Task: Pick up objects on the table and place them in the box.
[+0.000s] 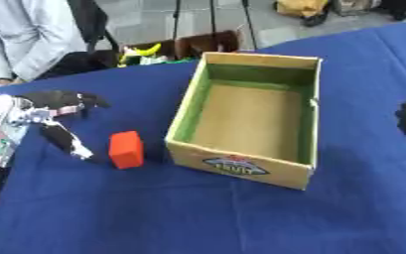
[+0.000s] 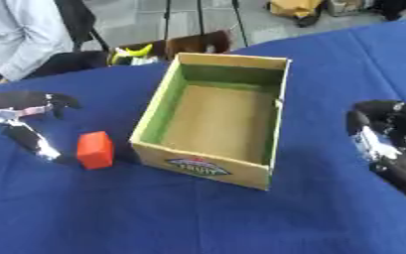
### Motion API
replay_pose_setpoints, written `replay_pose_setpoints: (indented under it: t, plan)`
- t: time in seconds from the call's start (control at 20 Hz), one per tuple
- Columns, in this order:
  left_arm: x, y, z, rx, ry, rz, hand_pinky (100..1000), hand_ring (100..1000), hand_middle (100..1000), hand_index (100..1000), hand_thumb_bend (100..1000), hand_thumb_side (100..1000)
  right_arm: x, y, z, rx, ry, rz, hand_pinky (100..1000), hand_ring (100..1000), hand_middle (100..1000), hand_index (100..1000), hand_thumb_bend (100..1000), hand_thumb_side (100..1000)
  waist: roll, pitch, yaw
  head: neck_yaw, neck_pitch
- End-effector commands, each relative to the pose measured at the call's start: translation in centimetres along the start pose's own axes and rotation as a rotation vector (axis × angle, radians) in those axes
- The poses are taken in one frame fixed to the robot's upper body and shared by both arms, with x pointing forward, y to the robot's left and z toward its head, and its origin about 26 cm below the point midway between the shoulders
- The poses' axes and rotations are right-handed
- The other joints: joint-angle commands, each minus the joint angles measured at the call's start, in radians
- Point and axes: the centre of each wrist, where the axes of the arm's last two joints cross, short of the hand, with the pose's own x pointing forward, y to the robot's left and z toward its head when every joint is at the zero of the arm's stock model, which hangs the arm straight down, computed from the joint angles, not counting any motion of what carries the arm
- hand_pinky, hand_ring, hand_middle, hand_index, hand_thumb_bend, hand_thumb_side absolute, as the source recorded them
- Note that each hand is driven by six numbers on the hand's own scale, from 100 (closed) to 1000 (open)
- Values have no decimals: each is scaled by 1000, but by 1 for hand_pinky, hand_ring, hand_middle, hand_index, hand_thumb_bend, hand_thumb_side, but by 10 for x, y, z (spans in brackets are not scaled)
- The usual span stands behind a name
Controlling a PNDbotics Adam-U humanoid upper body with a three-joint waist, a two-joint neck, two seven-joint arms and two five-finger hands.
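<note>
An orange-red block (image 1: 126,149) stands on the blue tablecloth just left of the open cardboard box (image 1: 303,179). The box has green inner walls and a bare brown floor, with nothing inside it. My left hand (image 1: 45,115) hovers left of the block, open: its fingers spread out above and its thumb points down toward the block, a small gap away. It holds nothing. My right hand (image 2: 384,131) rests at the right edge, to the right of the box, with relaxed fingers and nothing in it.
The blue-covered table (image 1: 154,213) stretches wide in front of the box. A person in a grey top sits at the far left edge. A brown box with yellow and green items (image 1: 154,52) sits on the floor behind the table.
</note>
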Motion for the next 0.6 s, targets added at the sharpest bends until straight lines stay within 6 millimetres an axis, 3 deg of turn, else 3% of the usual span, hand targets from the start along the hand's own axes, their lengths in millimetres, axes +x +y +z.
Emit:
replay_pose_setpoints:
  t: [0.05, 0.25, 0.6]
  plan:
    - [2, 23, 6, 25, -30, -13, 545, 722, 949, 1000, 1000, 610, 5, -2, -3, 10, -23, 11, 849, 796, 511, 709, 261, 476, -2, -17, -4, 0, -14]
    - [12, 44, 10, 44, -91, -15, 538, 732, 975, 1000, 1000, 546, 6, -2, -3, 14, -26, 10, 849, 796, 511, 709, 260, 476, 3, -16, -13, 6, -17]
    - [23, 60, 9, 22, -144, 4, 511, 705, 908, 1000, 1000, 555, 8, 0, -4, 25, -35, 2, 849, 796, 510, 709, 257, 477, 8, -14, -29, 18, -22]
